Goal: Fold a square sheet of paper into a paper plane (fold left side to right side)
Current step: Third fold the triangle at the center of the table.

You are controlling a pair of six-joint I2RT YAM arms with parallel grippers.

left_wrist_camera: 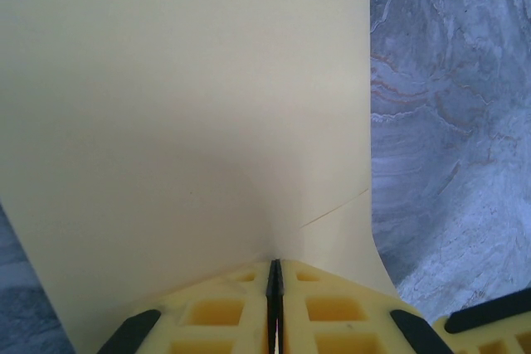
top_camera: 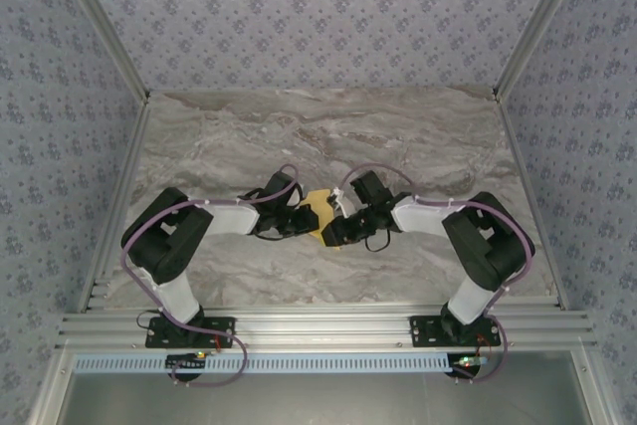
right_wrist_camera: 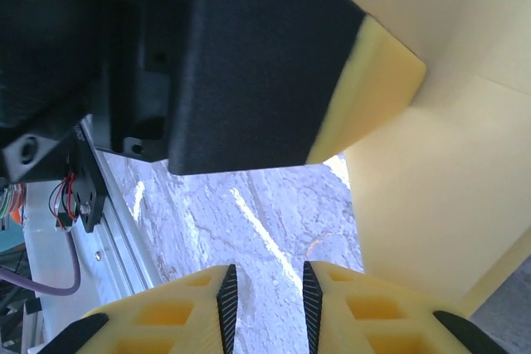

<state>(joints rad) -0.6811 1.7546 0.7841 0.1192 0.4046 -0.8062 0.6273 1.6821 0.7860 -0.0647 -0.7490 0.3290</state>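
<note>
Square sheet of paper (top_camera: 319, 209) at mid-table, between the tips of the two grippers. Pinched at one edge by the left gripper (left_wrist_camera: 274, 288), jaws closed on it. From that pinch, spread up and away across most of the left wrist view, gently bowed, with one faint crease running to its right edge. Right gripper (right_wrist_camera: 265, 296) just beside the sheet, jaws parted a little, bare tabletop visible between the pads, nothing held. Paper to the right of those pads, apart from them.

Paper thin, matte, pale mustard yellow, unmarked. Gripper fingers (left_wrist_camera: 332, 308) of yellow lattice with square pockets, lined with black ribbed pads. In the right wrist view, a black-backed, yellow-tipped finger of the left gripper, its tip against the sheet.

Table (top_camera: 398, 136) in grey-brown marble pattern with pale veins. Walls (top_camera: 318, 7) on three sides in blue-grey wallpaper with small floral sprigs. Aluminium rails (top_camera: 328, 325) along the near edge and up the corners. Purple cables (top_camera: 134, 246) looped along both arms.
</note>
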